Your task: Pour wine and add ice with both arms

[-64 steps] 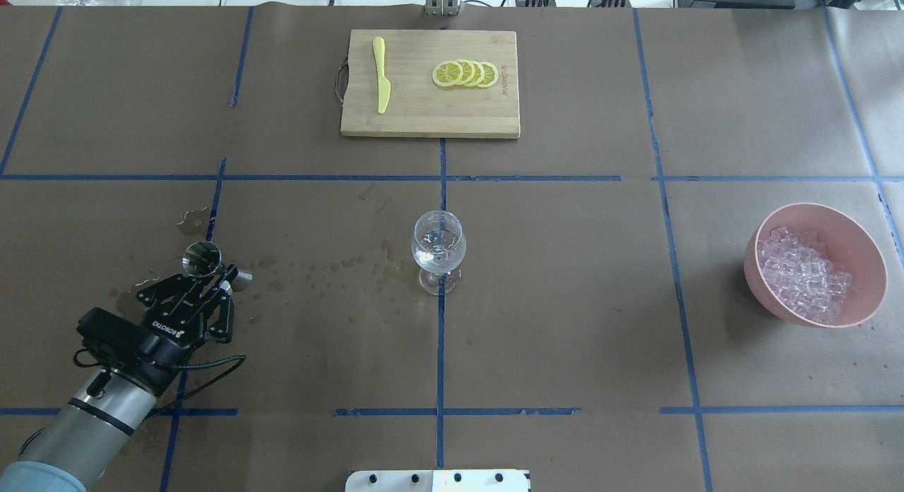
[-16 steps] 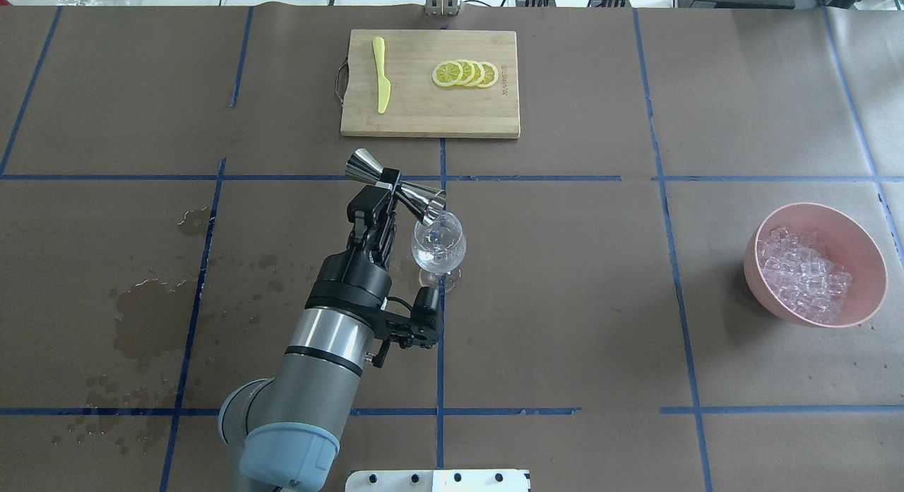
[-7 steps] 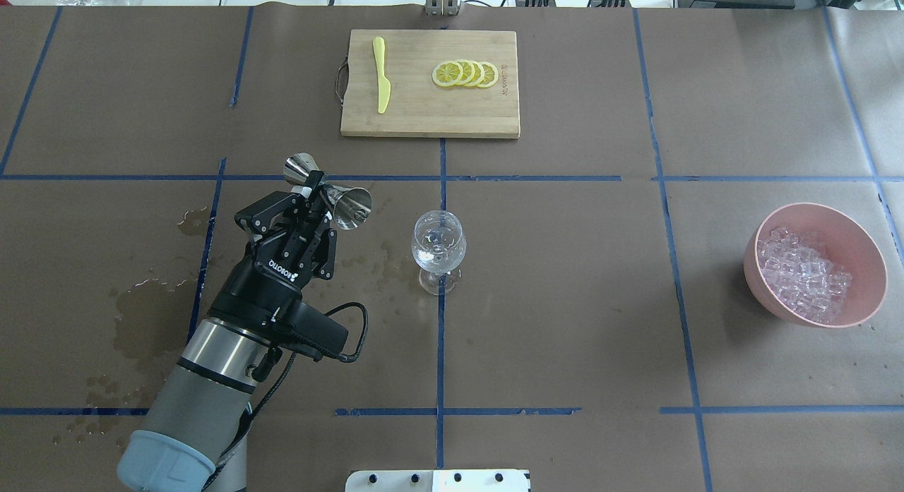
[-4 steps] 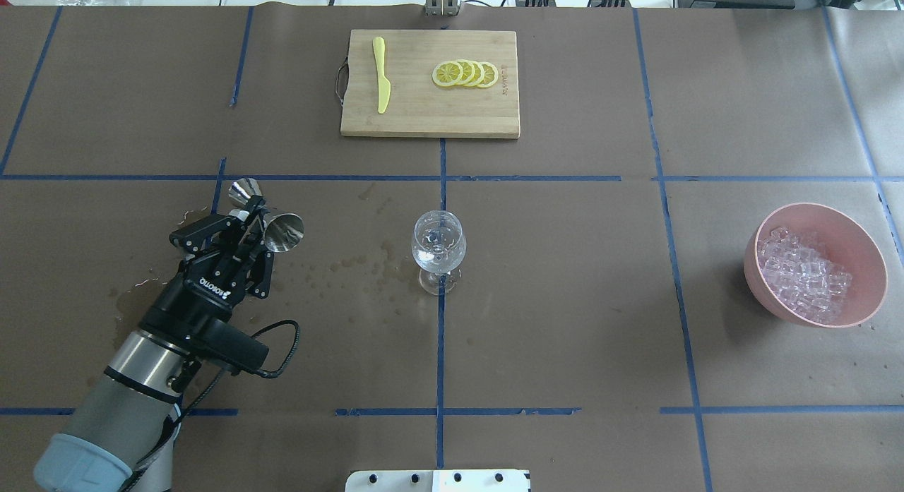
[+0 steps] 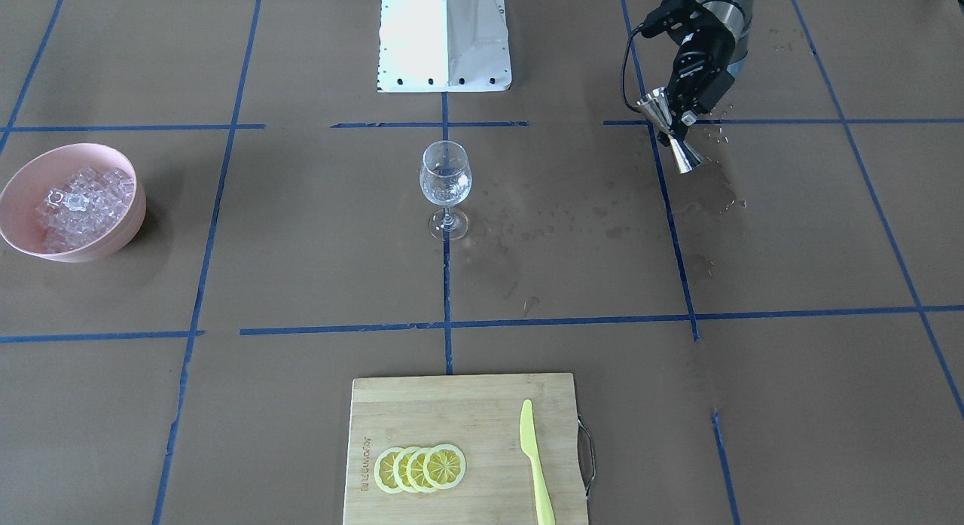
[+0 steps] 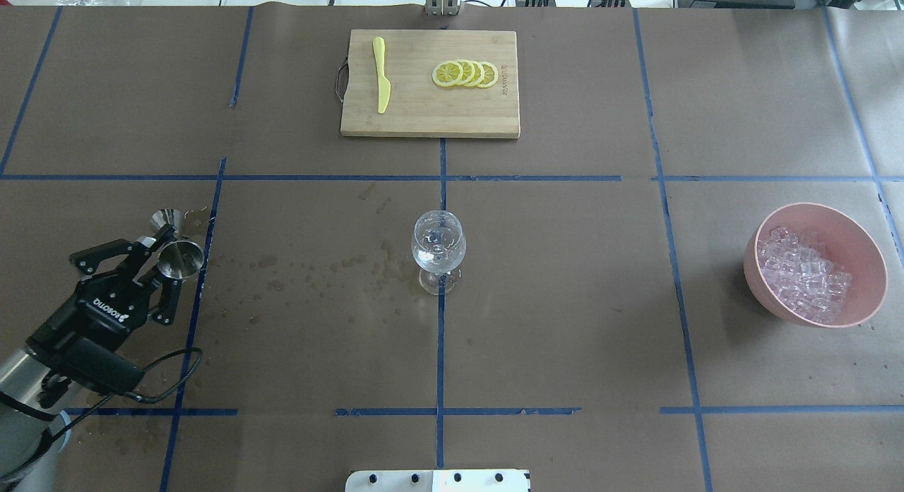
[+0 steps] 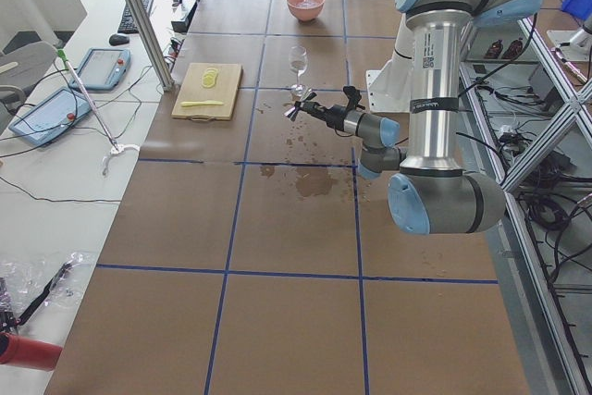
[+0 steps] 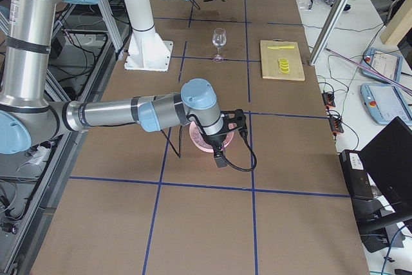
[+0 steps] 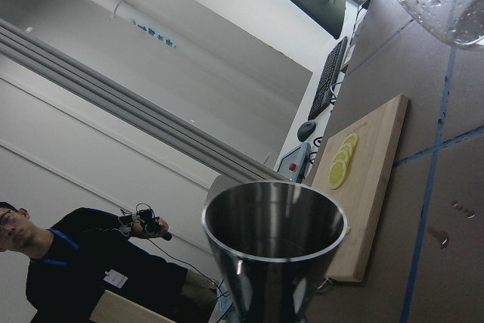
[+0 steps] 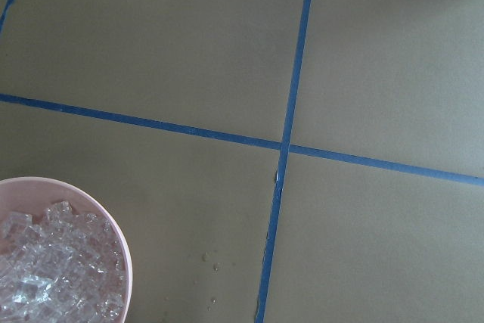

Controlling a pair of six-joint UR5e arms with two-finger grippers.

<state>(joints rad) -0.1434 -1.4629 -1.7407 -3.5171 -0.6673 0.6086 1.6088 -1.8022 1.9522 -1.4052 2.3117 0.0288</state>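
Your left gripper (image 6: 168,236) has pulled back from the clear stemmed wine glass (image 6: 438,250), where a moment ago it tipped the steel double-cone jigger (image 6: 176,255) over the rim. It now hangs at the table's left, fingers narrow and clamped on the jigger's waist, above wet stains (image 5: 712,197) on the brown paper. The jigger's cup looks empty and the glass holds a little clear liquid, so I judge the pour finished and the ice next. The whitish clear ice cubes (image 6: 805,274) lie in the pink round bowl (image 6: 823,207), well apart from the glass. Your right gripper (image 8: 217,138) hovers over that bowl; it is wide open. The bamboo cutting board (image 6: 424,118) with lemon slices (image 6: 466,74) and a yellow knife (image 6: 381,75) lies well off that route.
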